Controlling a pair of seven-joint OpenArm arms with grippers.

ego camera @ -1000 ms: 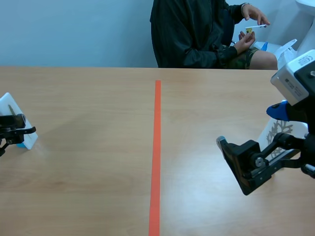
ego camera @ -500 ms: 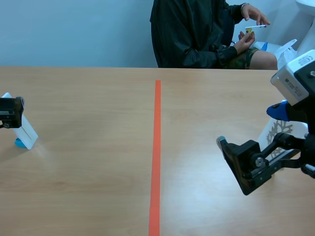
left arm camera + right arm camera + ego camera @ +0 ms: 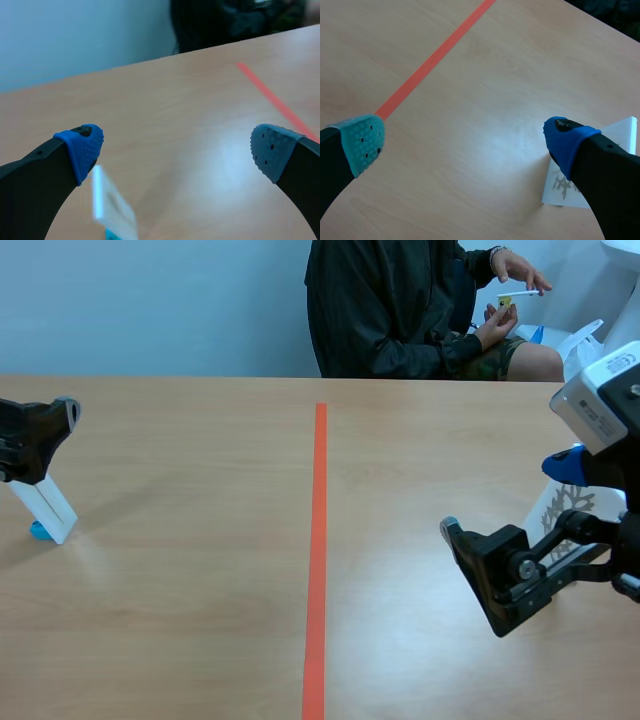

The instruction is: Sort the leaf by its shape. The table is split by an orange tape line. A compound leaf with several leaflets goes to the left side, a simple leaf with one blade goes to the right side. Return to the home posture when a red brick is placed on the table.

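A white leaf card (image 3: 46,508) stands tilted on a small blue foot at the far left of the table, left of the orange tape line (image 3: 318,540). My left gripper (image 3: 38,432) hangs open just above it, apart from it. In the left wrist view the card (image 3: 113,209) lies blurred below the left gripper (image 3: 175,150), near one finger; its leaf cannot be made out. At the right, my right gripper (image 3: 507,498) stands open and empty beside a second white card (image 3: 565,508) printed with a branched grey leaf. That card (image 3: 621,134) shows behind the blue-padded finger of my right gripper (image 3: 465,140).
A person (image 3: 400,305) sits across the table at the far right, holding a small card (image 3: 520,294) in both hands. Bare wood spreads on both sides of the tape line.
My left gripper has opened, let go of the white card and risen above it. The card stays standing on the left side. The right arm has not moved.
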